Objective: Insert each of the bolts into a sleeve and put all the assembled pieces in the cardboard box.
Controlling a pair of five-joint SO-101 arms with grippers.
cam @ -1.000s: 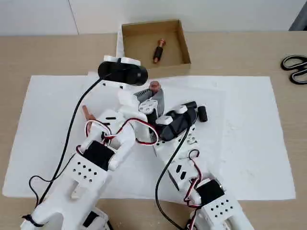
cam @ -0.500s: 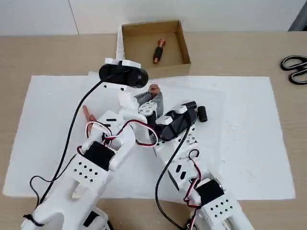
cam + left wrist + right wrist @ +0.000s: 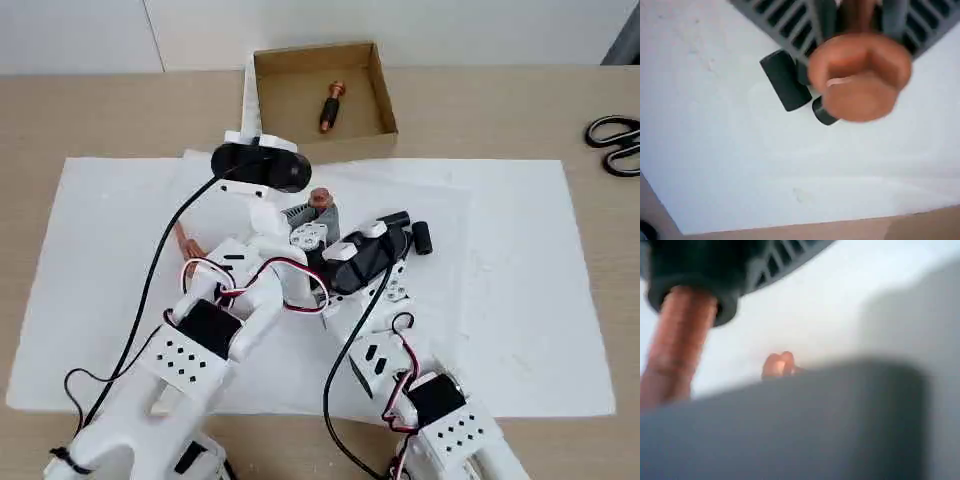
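Two black sleeves (image 3: 422, 237) lie on the white paper (image 3: 520, 300) at three o'clock from the held bolt (image 3: 860, 75), two loose bolts (image 3: 183, 238) at nine, and the cardboard box (image 3: 385, 90) holding one assembled piece (image 3: 331, 105) at twelve. The left gripper (image 3: 856, 20) pinches the held bolt below its head. The right gripper (image 3: 322, 228), at five o'clock, holds a black sleeve.

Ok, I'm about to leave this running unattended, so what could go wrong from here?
1. The bolt in the left gripper looks only partly inside the sleeve held by the right gripper. A slight tilt could jam it or push the sleeve loose.
2. A spare sleeve lies on the paper right beside the grippers. It could be knocked and might roll away.
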